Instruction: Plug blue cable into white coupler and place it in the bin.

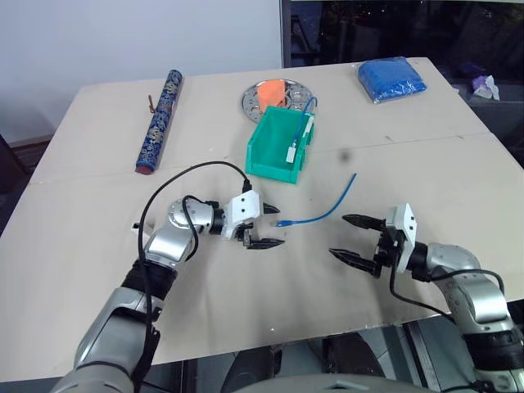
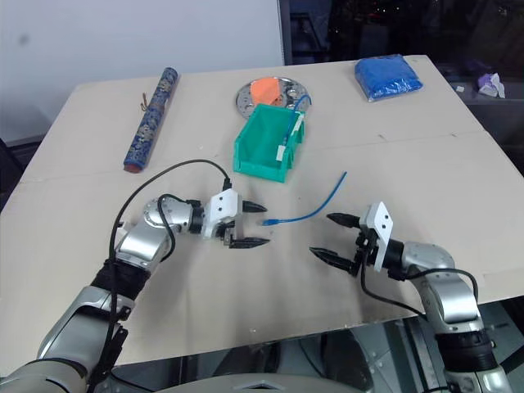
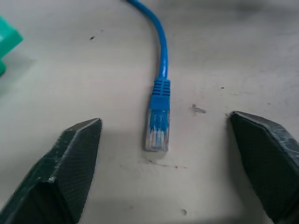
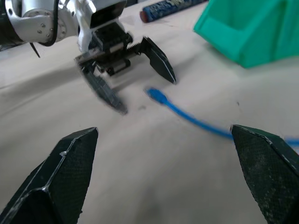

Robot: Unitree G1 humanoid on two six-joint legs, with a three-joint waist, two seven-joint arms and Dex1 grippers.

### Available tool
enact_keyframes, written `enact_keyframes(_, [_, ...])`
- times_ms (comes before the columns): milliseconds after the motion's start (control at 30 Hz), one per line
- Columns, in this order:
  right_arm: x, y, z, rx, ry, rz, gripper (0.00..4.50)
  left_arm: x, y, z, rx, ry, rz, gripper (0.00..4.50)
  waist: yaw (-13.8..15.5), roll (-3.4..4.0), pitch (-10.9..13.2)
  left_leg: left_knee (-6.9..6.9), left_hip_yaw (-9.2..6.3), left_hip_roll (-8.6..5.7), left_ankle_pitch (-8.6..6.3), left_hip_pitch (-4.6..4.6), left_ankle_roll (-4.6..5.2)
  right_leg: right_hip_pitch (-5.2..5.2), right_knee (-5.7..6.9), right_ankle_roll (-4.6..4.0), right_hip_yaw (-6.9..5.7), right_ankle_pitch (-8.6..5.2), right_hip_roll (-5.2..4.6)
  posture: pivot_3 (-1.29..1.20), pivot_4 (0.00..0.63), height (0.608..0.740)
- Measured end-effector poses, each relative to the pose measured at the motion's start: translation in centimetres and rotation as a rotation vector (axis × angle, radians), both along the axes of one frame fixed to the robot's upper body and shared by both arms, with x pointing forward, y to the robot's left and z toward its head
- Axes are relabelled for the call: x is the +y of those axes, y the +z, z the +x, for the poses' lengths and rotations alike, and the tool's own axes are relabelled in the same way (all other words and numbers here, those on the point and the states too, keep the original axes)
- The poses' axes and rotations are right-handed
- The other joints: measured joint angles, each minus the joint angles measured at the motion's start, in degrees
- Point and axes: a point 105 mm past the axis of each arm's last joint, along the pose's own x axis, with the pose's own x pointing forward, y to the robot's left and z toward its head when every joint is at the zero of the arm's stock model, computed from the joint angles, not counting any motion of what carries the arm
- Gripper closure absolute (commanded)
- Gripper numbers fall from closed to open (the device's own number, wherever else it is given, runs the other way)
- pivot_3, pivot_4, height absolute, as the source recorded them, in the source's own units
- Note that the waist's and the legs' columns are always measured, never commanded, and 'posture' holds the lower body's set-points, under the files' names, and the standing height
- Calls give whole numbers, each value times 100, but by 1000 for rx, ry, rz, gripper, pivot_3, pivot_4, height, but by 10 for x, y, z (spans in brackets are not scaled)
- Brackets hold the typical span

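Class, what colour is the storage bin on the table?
Green; the bin shows best in the left eye view.

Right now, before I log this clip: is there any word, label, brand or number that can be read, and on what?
No text can be read.
Dark blue patterned tube: gold ornament, too small to tell whether any of it is writing.
Green bin, blue cable, blue cloth bundle, metal plate: no lettering visible.
White housings on the left hand and right hand: no marking visible.

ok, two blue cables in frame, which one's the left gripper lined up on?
The loose blue cable lying on the table, plug end facing the open left gripper. The other cable hangs over the green bin.
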Motion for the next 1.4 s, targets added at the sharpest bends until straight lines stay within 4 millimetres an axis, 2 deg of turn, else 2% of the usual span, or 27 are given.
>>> enact_keyframes(100, [-1, 0, -1, -6, -25, -4, 0, 2, 0, 2, -5, -15, 9, 3068, -1, -8, -5, 10, 0, -1, 0, 5, 0, -1, 18, 3, 4, 2, 1, 0, 150, 740])
enact_keyframes(167, [-3, 0, -1, -10, -42, -6, 0, 3, 0, 3, -6, -23, 10, 4143, 7, -15, -9, 10, -2, -1, 0, 7, 0, -1, 24, 3, 3, 2, 1, 0, 150, 740])
enact_keyframes(200, [-3, 0, -1, -11, -47, -7, 0, 4, 0, 3, -7, -26, 7, 4486, 8, -16, -9, 10, -2, -1, 0, 7, 0, -1, 24, 3, 3, 2, 1, 0, 150, 740])
enact_keyframes(400, [-2, 5, -1, 10, -71, 37, 0, -1, 2, 3, 72, 7, -81, 4486, 8, -17, -8, 16, -2, -2, 0, 2, 0, -2, 23, 3, 3, 2, 0, 0, 150, 740])
enact_keyframes(467, [3, 12, -3, 96, -89, 164, 0, -11, 14, 6, 166, 57, -239, 4486, 19, -25, -4, 29, -10, -1, 0, -11, 0, -10, 26, 3, -2, 2, 0, 0, 150, 740])
enact_keyframes(600, [20, 27, -5, 217, -63, 350, 0, -27, 49, 4, 303, 74, -485, 4486, -9, -27, -5, 58, -13, -2, 0, -28, 0, -16, 28, 7, 4, 4, 1, 0, 150, 740])
enact_keyframes(700, [30, 37, 2, 244, -65, 431, 0, -32, 63, -3, 397, 60, -580, 4486, -16, -27, -5, 58, -14, -2, 0, -26, 0, -18, 31, 9, 4, 6, 3, 0, 150, 740])
enact_keyframes(967, [59, 71, 14, 277, -8, 664, 0, -36, 76, -14, 548, 39, -696, 4486, -3, -27, -5, 60, -16, -7, 0, -25, 0, -18, 30, 9, 1, 6, 0, 0, 150, 740])
enact_keyframes(1067, [62, 73, 15, 279, -5, 679, 957, -37, 81, -17, 591, 28, -729, 4500, -10, -27, -5, 60, -16, -10, 0, -25, 0, -19, 29, 10, 2, 7, -1, 0, 150, 740])
enact_keyframes(1300, [66, 79, 15, 283, 13, 715, 4434, -36, 92, -29, 715, -48, -780, 4500, -19, -27, -5, 60, -16, -9, 0, -25, 0, -21, 31, 10, 4, 7, 0, 0, 150, 740])
enact_keyframes(1400, [69, 82, 12, 289, 41, 738, 4479, -32, 95, -32, 751, -64, -782, 4500, -20, -26, -5, 59, -16, -9, 0, -25, 0, -21, 31, 10, 3, 7, 0, 0, 150, 740])
